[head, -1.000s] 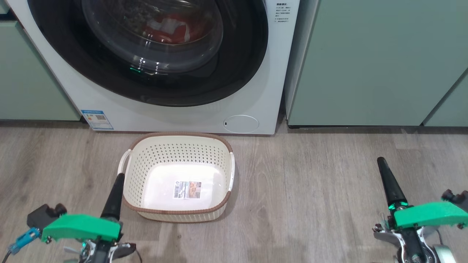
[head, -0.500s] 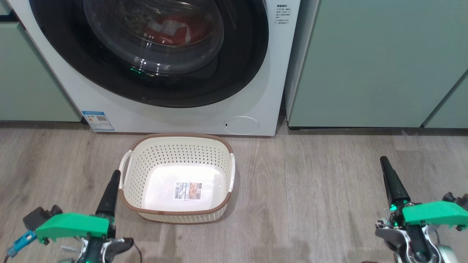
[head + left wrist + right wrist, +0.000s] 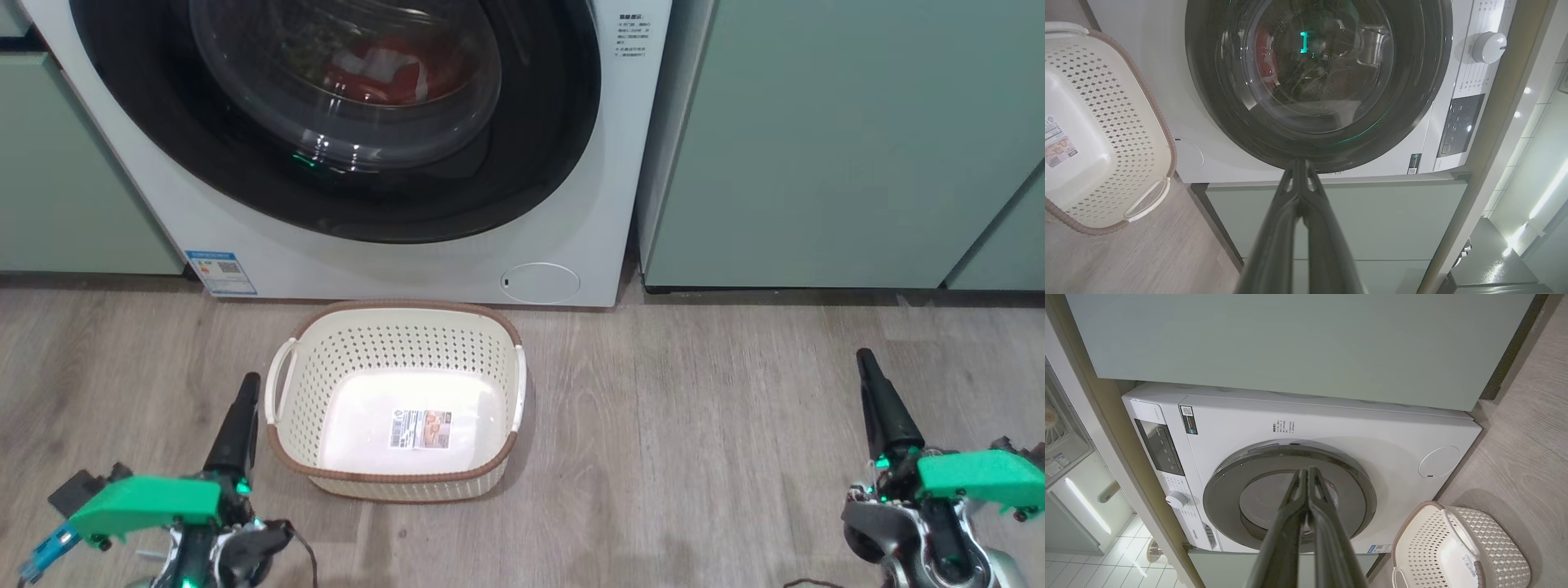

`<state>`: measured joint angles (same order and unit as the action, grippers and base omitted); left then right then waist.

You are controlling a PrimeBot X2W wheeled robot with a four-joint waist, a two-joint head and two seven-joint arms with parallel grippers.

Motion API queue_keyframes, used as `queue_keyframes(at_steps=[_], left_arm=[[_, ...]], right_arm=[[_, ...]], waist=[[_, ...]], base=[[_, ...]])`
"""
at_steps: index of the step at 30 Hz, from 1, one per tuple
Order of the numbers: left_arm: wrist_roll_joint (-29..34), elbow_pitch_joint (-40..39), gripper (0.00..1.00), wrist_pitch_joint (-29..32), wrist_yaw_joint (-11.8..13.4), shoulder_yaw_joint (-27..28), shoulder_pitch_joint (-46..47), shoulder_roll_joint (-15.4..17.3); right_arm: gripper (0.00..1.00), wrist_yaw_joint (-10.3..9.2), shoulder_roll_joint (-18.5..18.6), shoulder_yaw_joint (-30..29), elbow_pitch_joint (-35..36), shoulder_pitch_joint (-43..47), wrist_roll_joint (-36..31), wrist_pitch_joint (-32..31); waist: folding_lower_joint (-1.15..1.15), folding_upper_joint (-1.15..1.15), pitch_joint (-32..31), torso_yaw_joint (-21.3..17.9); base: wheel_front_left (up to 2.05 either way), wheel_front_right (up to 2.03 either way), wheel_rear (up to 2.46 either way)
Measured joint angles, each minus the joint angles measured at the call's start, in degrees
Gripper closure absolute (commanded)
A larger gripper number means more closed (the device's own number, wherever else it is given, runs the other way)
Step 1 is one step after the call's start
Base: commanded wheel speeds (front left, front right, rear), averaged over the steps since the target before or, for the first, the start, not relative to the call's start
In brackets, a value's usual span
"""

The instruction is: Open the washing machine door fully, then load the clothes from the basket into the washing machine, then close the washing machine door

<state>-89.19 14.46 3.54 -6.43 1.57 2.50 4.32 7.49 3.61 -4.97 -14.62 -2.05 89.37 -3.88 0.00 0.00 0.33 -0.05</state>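
At the far left a pale green cabinet (image 3: 57,163) stands beside the washing machine (image 3: 245,237), and low in the head view the left gripper (image 3: 248,385) hovers over the wood floor (image 3: 694,425), near the left handle of the basket (image 3: 392,347) and apart from it. Its two dark fingers (image 3: 1274,245) are pressed together at their tips in the left wrist view, clenched on nothing. A blue sticker (image 3: 220,272) sits at the machine's lower left corner. Above it, the washing machine door (image 3: 531,155) lies closed against the white front, its glossy black ring framing the bulging glass. Through that glass the clothes (image 3: 384,69) show as red and white fabric inside the drum. The basket stands upright on the floor just in front of the machine, below the door, with a sticker label (image 3: 419,429) on its white floor. To the right of the basket, a round flap (image 3: 540,282) marks the machine's lower right front. Further right a second green cabinet (image 3: 816,139) adjoins the machine. At the far right the right gripper (image 3: 865,363) hangs above bare floor, well apart from the basket, and the right wrist view shows its fingers clamped tight together, holding nothing and pointing toward the door.
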Motion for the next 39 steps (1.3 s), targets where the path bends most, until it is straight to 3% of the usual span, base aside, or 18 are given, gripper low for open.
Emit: queue_keyframes(at_steps=[8, 39], left_arm=[[-4.4, 1.2, 1.00, 1.0, -0.5, 0.7, 0.2, -0.3], [-4.3, 1.2, 1.00, 1.5, -0.5, 1.7, 0.9, -0.7]], right_arm=[[1.00, 0.00, 0.0, -0.4, -1.1, -1.0, 4.1, -0.5], [1.00, 0.00, 0.0, -1.1, -1.2, -1.2, 4.0, -1.2]], waist=[[0.00, 0.00, -0.1, 0.1], [0.00, 0.00, -0.1, 0.1]], base=[[0.00, 0.00, 0.00], [0.00, 0.00, 0.00]])
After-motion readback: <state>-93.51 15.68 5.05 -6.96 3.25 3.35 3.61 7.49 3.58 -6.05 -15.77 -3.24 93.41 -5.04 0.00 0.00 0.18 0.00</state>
